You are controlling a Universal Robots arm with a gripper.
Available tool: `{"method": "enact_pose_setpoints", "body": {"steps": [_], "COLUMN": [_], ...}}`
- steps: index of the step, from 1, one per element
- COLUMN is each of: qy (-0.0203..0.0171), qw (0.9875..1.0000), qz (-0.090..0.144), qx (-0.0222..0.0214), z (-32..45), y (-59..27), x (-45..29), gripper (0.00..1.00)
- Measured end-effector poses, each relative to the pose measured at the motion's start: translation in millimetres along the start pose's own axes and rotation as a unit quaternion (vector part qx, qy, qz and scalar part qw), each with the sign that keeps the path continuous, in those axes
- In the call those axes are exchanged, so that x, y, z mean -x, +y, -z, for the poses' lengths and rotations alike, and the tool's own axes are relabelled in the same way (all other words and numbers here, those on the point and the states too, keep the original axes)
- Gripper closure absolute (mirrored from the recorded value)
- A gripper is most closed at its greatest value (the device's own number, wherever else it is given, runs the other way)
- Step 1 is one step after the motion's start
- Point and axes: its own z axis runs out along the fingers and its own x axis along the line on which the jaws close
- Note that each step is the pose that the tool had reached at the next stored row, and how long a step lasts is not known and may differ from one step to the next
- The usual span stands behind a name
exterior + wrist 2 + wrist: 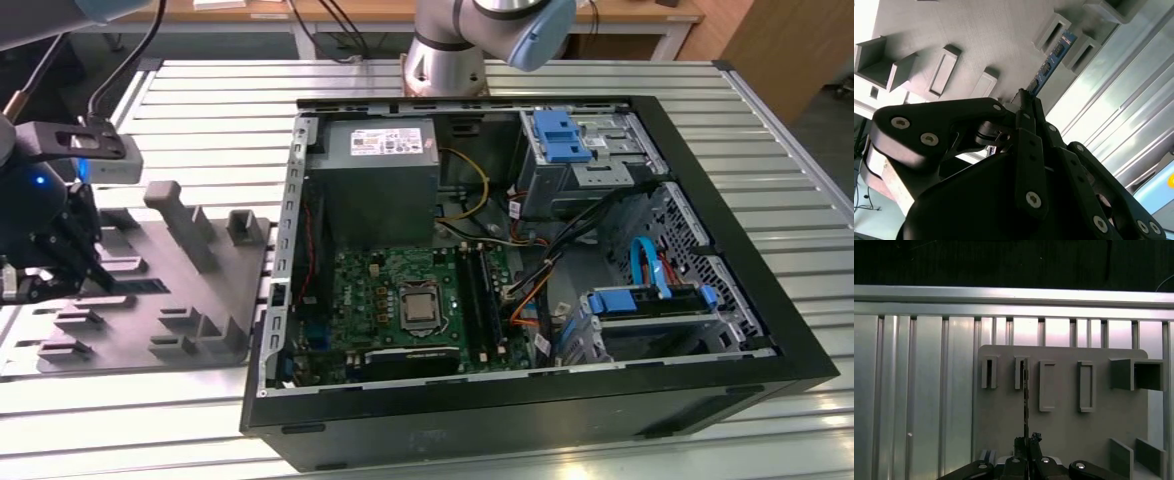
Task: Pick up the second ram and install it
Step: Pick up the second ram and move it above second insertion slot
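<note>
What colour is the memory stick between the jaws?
The second ram is a blue board with black chips, seen best in the second wrist view.

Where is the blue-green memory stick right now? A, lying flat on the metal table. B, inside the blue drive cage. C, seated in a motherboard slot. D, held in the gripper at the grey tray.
D: in the second wrist view the gripper is closed on one end of the second ram, whose other end points at the holders of the grey tray.
</note>
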Motion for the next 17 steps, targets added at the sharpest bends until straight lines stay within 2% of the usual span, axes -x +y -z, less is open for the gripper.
{"method": "enact_pose_setpoints", "body": {"steps": [17], "qy": [-0.0003], "qw": [1.0000], "qz": [0.000], "qx": [0.0000], "z": [15.6], "y": [0.4], "x": [0.4], "gripper": [0.86]}}
